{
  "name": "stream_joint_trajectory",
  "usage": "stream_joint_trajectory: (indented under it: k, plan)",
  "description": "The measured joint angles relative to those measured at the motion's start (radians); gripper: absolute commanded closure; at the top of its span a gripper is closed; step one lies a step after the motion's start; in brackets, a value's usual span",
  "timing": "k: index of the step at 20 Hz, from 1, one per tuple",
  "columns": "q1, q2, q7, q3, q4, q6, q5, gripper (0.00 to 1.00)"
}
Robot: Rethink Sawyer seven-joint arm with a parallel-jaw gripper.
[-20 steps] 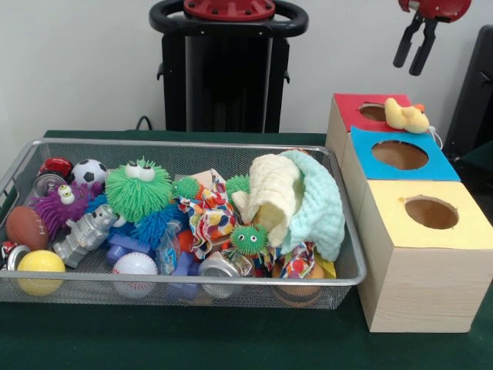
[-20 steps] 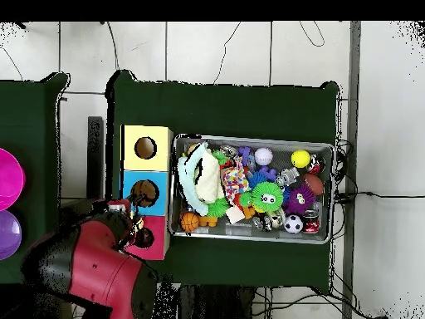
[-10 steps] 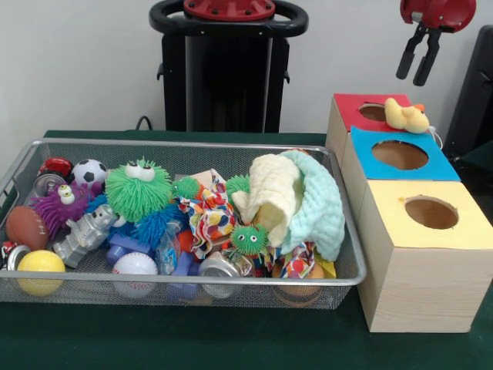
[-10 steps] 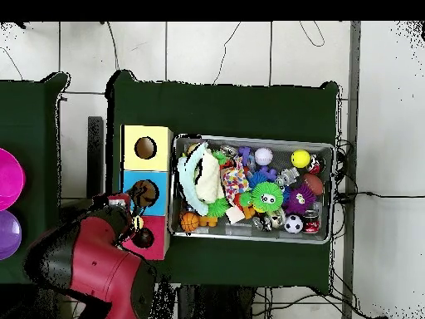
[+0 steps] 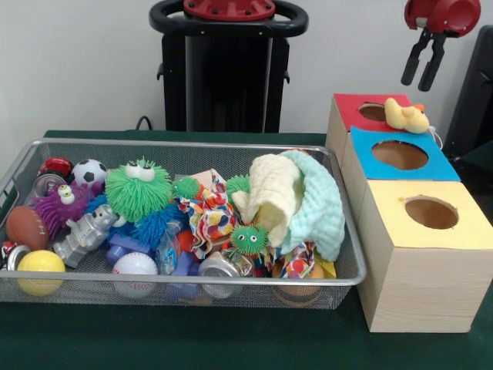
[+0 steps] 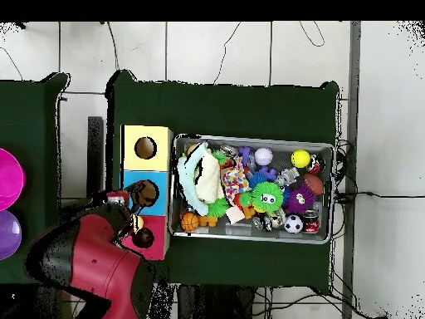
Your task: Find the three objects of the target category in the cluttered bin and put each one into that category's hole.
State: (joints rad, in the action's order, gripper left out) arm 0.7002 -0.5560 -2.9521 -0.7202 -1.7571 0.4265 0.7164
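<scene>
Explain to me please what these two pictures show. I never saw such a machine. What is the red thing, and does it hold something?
The red thing is a robot arm; its gripper hangs above three wooden boxes, jaws slightly apart and holding nothing. One picture is taken from across the table, the other looks straight down from above, where the arm shows as a big red shape.

On the green table stands a wire bin full of toys: a fuzzy green creature, a purple one, balls, a small silver robot, tins and folded cloths.

Each box has a hole in a coloured top: red, blue, yellow. A small yellow plush duck lies on the red box beside its hole, not in it.
</scene>
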Motion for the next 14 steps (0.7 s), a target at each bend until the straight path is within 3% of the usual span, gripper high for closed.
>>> stream_joint_trajectory:
  k: [14]
  plan:
    - [0.0,0.054,0.0,0.026,0.0,-0.088,0.049,0.0]
